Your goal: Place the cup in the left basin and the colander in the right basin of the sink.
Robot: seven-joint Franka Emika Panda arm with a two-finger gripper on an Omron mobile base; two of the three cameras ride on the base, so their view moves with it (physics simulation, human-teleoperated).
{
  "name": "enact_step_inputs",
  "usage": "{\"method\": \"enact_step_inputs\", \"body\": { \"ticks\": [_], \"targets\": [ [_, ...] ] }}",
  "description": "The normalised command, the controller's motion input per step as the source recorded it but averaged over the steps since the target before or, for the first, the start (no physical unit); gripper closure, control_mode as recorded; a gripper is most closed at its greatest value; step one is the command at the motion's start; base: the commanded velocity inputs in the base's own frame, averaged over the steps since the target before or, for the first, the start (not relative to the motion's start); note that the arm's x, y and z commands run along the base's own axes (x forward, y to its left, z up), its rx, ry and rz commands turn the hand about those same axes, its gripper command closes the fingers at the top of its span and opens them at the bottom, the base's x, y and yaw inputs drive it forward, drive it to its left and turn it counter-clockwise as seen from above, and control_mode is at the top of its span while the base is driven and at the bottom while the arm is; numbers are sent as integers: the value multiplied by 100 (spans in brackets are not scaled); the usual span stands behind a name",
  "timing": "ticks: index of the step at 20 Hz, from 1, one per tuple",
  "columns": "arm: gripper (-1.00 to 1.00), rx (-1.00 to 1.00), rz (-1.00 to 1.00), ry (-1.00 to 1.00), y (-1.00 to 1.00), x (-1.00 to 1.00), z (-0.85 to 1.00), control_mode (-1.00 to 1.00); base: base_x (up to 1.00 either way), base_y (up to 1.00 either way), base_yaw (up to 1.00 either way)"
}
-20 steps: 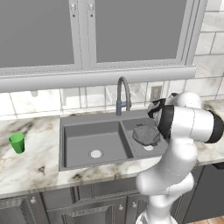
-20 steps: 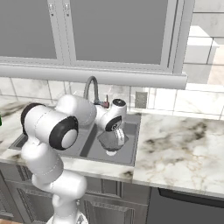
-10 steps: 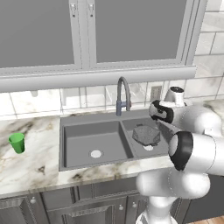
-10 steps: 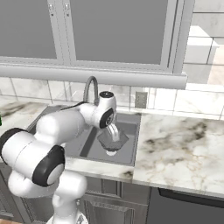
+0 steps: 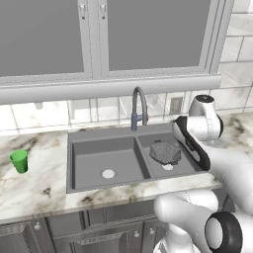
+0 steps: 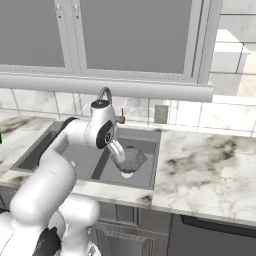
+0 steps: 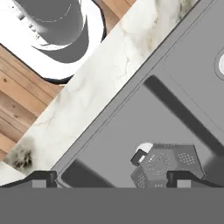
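Observation:
The dark grey colander [image 5: 164,152] rests in the right basin [image 5: 157,141] of the sink, partly over the pale drain. My gripper [image 7: 113,179] hangs above it, open, with the fingertips [image 7: 41,178] far apart. In the hand view the colander [image 7: 168,168] lies lower down, near the right-hand tip. In the right base view my hand reaches down beside the colander [image 6: 132,159]. The green cup [image 5: 20,161] stands upright on the counter, left of the sink and well away from the arm. The left basin [image 5: 99,158] holds nothing but its drain.
A tall arched faucet [image 5: 140,105] rises behind the sink's divider. Upper cabinets hang above the counter. A wide stretch of marble counter [image 6: 205,170] lies right of the sink. My arm's thick links stand in front of the sink.
The arm's big links have shifted but still stand in front of the sink. The colander stays in the right basin and the cup has not moved.

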Motion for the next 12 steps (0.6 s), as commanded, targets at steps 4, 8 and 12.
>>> {"method": "enact_step_inputs", "body": {
  "ticks": [4,8,12],
  "targets": [
    [-100,-3,16,0,19,-66,62,-100,0,0,0],
    [-100,-2,15,0,18,-63,49,-100,0,0,0],
    [-100,-4,16,-1,21,-67,42,-100,0,0,0]
  ]
}}
